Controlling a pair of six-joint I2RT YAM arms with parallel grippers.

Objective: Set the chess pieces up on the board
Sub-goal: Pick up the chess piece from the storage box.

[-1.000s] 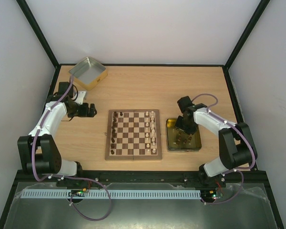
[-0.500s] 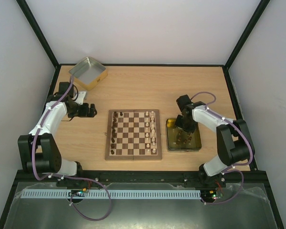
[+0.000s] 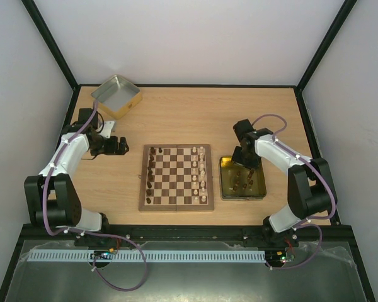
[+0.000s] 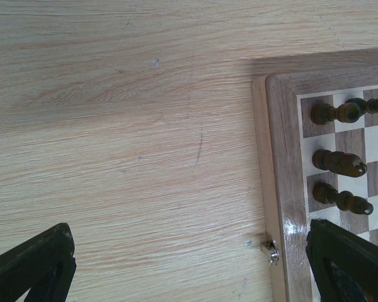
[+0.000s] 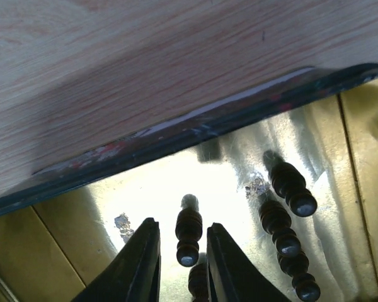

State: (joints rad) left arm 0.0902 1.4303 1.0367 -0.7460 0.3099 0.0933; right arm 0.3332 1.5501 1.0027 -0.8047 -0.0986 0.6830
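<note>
Spanning the middle of the wooden table (image 3: 195,107), the board (image 3: 176,176) lies between the two grippers. Left gripper (image 4: 189,270) hangs spread wide and holds nothing, over bare tabletop. The board's brown rim lies just to its right, with standing dark pieces (image 4: 339,162) on the squares past that rim. Gold tin (image 3: 261,192) sits directly beneath the right gripper (image 5: 181,225), and the board is off to that gripper's left. Its fingers (image 5: 142,264) stand close together on either side of two dark pieces (image 5: 189,236) in the tin; whether they actually pinch either cannot be told. Loose dark pieces (image 5: 290,189) sit just right of those fingers. Cream pieces (image 3: 203,173) line the board edge nearest the right gripper.
</note>
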